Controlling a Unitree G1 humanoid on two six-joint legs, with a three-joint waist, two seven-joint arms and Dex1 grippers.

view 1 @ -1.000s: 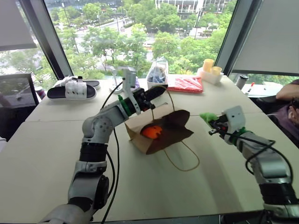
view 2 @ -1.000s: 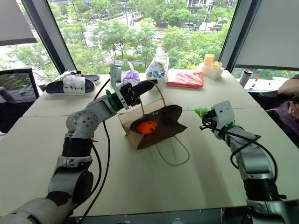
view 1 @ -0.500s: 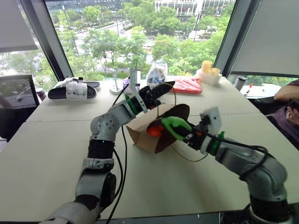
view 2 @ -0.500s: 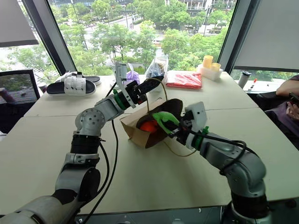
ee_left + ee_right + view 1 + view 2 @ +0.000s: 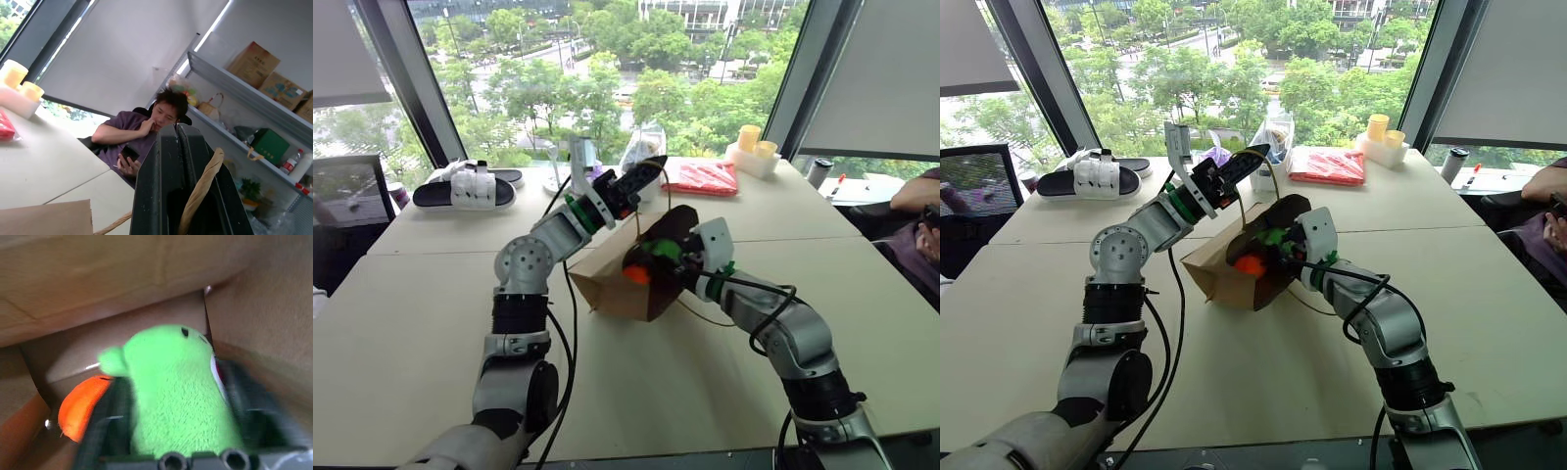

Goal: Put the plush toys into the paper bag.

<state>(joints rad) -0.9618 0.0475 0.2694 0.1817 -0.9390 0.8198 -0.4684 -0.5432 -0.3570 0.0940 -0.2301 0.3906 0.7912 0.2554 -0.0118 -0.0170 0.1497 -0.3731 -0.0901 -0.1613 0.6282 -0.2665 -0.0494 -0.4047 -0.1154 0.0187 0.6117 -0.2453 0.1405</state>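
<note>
We keep the left gripper (image 5: 641,177) clamped on the twine handle (image 5: 198,193) – this lifts the paper bag (image 5: 607,274) mouth. Our right gripper (image 5: 173,426), fingers spread, sits inside, green plush (image 5: 176,387) between them, orange plush (image 5: 80,406) just beside.

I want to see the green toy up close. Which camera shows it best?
The right wrist view: the green toy looms large there, between the right gripper's fingers, inside the paper bag, beside the orange toy. The two eye views show just a small green bit at the bag's mouth. The left wrist view looks elsewhere.
</note>
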